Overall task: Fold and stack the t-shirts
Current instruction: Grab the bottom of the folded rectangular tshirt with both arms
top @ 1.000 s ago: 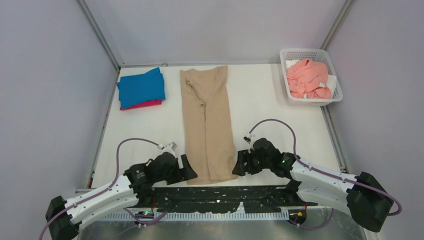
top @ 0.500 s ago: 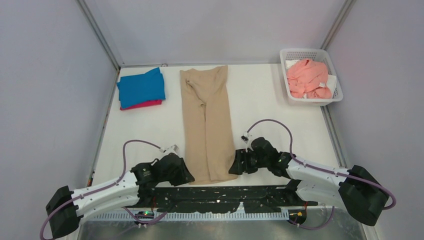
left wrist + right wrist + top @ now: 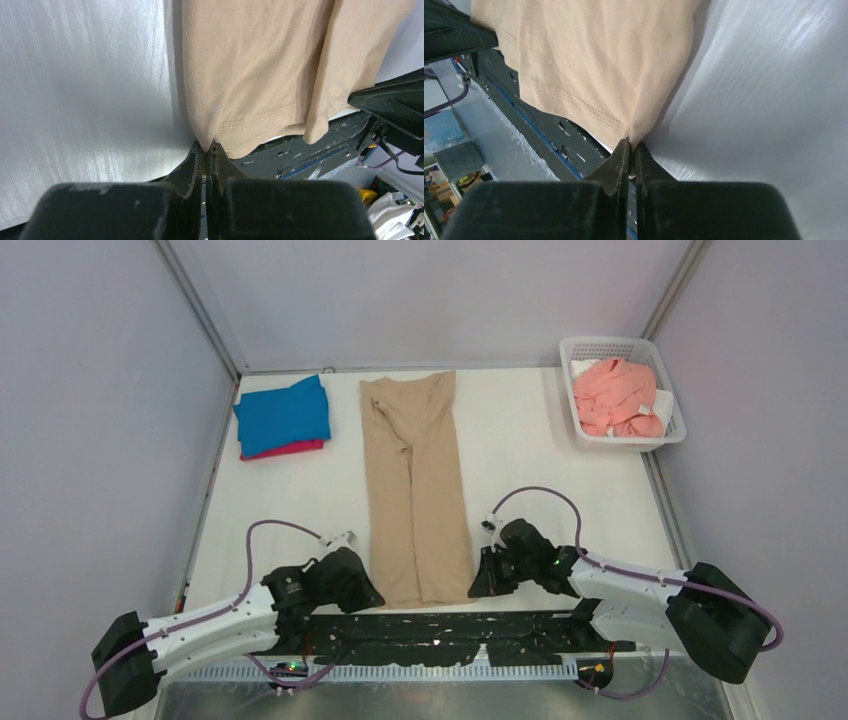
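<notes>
White tabletop (image 3: 560,490), grey walls. Versus 1 s back, both my arms have closed in on the near hem of the tan shirt (image 3: 415,490). My left gripper (image 3: 376,596) sat spread beside the left corner then. Now it's pinched tight on that corner, fingers nearly touching with cloth between the tips. My right gripper (image 3: 477,588) has slid nearer the table edge and is clamped the same way on the right corner. Shirt body hasn't moved.

Tan shirt is a fine knit folded into a long narrow strip running far to near at table centre. Two flaps meet down its middle. The wrist views show a double-stitched hem. Cloth puckers to a point at each pinch.

Tabletop looks streaky and sheeny up close. A black scuffed plate (image 3: 440,628) lies along the near edge just under the hem.

Blue shirt (image 3: 283,413) is folded roughly square on top of the red shirt (image 3: 290,450) at far left, red edge peeking out. Pink shirt (image 3: 615,395) lies crumpled in the white mesh basket (image 3: 600,344) at far right.
</notes>
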Robot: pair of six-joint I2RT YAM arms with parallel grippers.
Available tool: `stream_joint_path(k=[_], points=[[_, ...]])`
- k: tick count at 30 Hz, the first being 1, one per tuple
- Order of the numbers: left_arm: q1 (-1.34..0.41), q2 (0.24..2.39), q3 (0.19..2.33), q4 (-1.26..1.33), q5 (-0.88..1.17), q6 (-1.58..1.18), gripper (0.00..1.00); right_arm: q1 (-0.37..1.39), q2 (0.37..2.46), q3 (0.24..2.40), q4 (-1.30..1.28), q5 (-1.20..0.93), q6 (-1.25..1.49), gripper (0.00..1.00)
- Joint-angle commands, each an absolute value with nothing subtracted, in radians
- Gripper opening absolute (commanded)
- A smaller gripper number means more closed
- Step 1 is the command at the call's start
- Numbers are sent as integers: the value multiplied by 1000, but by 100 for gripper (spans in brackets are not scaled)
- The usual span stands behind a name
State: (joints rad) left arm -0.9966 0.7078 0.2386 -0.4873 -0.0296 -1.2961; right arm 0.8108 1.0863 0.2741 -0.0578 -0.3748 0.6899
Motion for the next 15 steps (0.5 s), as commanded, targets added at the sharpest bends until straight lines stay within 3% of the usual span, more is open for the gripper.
stream_joint_path(k=[1, 9, 15], points=[[-1017, 677, 219, -470, -14, -1234, 0, 825, 1044, 237, -95, -419, 711, 6], [-1068, 536, 229, -483, -35, -1185, 0, 841, 857, 225, -134, -417, 758, 5], [-1068, 506, 265, -469, -100, -1150, 0, 841, 843, 277, -122, -355, 727, 6]])
